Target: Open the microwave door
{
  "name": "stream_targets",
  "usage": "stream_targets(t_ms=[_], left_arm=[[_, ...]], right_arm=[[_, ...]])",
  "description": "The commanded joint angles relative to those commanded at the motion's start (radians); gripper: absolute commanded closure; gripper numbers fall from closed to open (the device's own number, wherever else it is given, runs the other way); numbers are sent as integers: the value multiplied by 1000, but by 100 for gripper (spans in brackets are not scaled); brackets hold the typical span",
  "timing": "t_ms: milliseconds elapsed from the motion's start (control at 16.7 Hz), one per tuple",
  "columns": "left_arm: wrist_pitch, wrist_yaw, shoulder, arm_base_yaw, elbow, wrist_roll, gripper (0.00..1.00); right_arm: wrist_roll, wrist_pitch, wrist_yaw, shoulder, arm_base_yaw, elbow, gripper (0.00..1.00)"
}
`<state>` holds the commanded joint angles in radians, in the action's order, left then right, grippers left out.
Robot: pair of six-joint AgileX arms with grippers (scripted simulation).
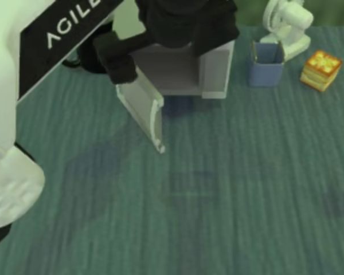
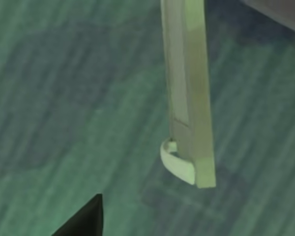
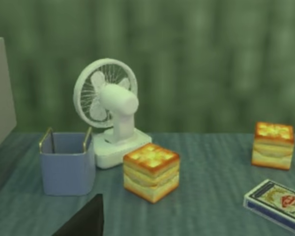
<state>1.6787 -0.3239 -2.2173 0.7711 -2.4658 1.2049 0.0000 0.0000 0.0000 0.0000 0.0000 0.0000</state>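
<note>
Beside the microwave point(image 1: 183, 71), its door point(image 1: 142, 112) stands swung out; left gripper state unclear.

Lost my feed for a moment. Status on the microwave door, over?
Microwave door swung partly open, handle free. Left gripper at the door's hinge end, by the microwave. Right arm out of top view. Nothing blocking.

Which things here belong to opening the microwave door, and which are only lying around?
For the job: microwave, door swung partly open, left gripper beside it.
Lying about: cup, fan, two cake blocks, card box.
</note>
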Motion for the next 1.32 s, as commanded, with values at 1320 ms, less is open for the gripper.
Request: stream_targets(t_ms=[1320], left_arm=[[-81, -57, -62, -21, 49, 78, 0]], right_arm=[[0, 0, 0, 0, 0, 0, 0]])
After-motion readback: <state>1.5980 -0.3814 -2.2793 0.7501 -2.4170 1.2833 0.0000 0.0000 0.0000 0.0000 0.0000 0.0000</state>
